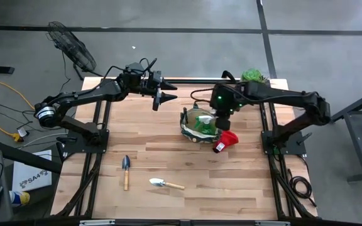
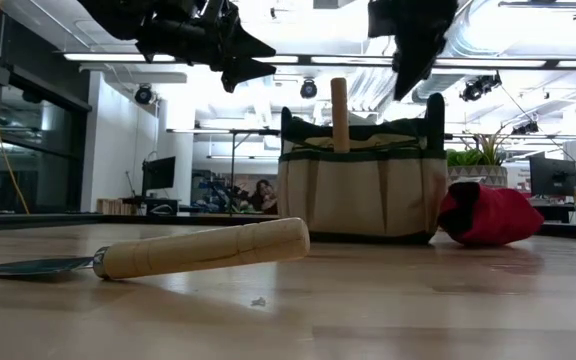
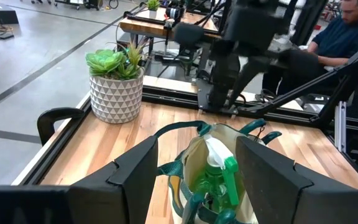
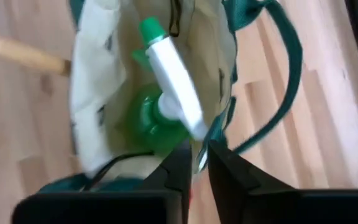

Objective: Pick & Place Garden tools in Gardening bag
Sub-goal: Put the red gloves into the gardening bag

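Right now my right jaws (image 4: pixel 194 163) are nearly closed on nothing, hovering just above the gardening bag (image 1: pixel 199 125), where the green spray bottle (image 4: pixel 160 93) stands beside a wooden handle (image 2: pixel 340 114). My left jaws (image 3: pixel 197 171) hang half open and empty above the tabletop (image 1: pixel 231 182), near the bag. Risks, as I judge them: dropping straight down could snag a loop handle (image 4: pixel 288 74) or knock the bottle over. The red item (image 1: pixel 225 140) touches the bag's side, so a sloppy grab could shove the bag. Two trowels (image 1: pixel 126 171) (image 1: pixel 166 183) wait well apart.
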Controlling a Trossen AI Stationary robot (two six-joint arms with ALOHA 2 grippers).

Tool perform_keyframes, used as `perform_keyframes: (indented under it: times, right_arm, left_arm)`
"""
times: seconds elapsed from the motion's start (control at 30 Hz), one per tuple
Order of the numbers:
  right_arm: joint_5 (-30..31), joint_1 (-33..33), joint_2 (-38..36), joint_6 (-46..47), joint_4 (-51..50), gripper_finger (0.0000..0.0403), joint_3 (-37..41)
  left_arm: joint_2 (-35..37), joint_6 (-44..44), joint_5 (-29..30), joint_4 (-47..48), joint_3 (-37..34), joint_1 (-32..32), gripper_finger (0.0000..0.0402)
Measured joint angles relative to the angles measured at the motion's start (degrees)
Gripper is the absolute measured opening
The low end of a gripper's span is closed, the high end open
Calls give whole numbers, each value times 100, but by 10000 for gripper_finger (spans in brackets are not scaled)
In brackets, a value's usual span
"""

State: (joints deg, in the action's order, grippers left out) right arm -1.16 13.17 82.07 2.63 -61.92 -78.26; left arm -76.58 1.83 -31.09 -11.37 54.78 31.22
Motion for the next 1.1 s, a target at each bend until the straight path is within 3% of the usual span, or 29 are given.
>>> perform_keyframes:
  times: [0.33,0.53,0.77,0.93,1.1]
  right_arm:
    - [115,-794,-353,678,-1460,159,0]
    - [67,-1102,-440,1979,-1954,197,234]
    - [-67,-1467,-1126,3020,-845,195,1508]
    - [256,-1743,-1464,3170,22,195,2393]
    - [465,-1771,-1438,3069,707,194,3014]
  left_arm:
    - [0,-2,1,111,0,1,212]
    - [50,-6,-31,381,0,93,212]
    - [195,-11,-315,692,1,362,212]
    - [184,-7,-739,930,0,585,212]
    - [186,-34,-786,1068,0,591,212]
